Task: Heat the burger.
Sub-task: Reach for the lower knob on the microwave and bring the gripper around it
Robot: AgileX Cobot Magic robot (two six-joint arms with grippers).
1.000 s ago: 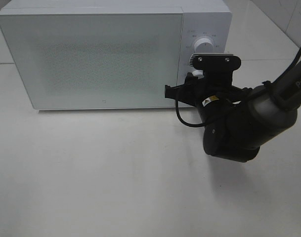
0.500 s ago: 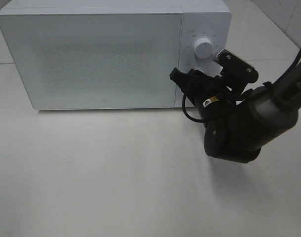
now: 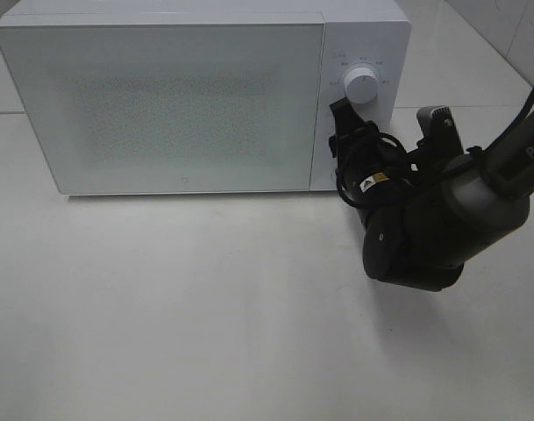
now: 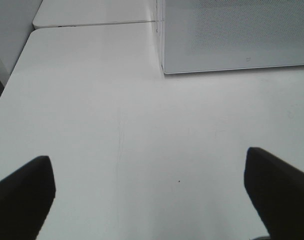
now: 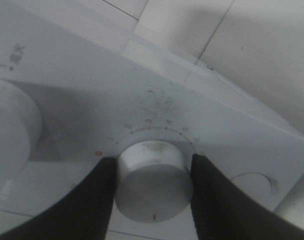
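Count: one white microwave (image 3: 161, 96), two dials on its control panel (image 3: 338, 39), two grippers, one white table (image 3: 205, 307).

Microwave door (image 3: 170, 140) shut, frosted. The burger is not visible in any view; cannot tell where it is or how it looks.

Right gripper (image 5: 152, 165) at the microwave's panel, below the upper dial (image 3: 363, 85). Its two dark fingers (image 5: 104, 200) pinch the lower dial (image 5: 152, 192), one on each side and touching the rim.

Left gripper (image 4: 152, 200) over bare table, in front of the microwave's left corner. Fingers spread wide, nothing between them.

Against a second ago: the right wrist lay level across the panel and now stands rolled to near upright. The upper dial was partly covered and now shows whole. Microwave and door unchanged.
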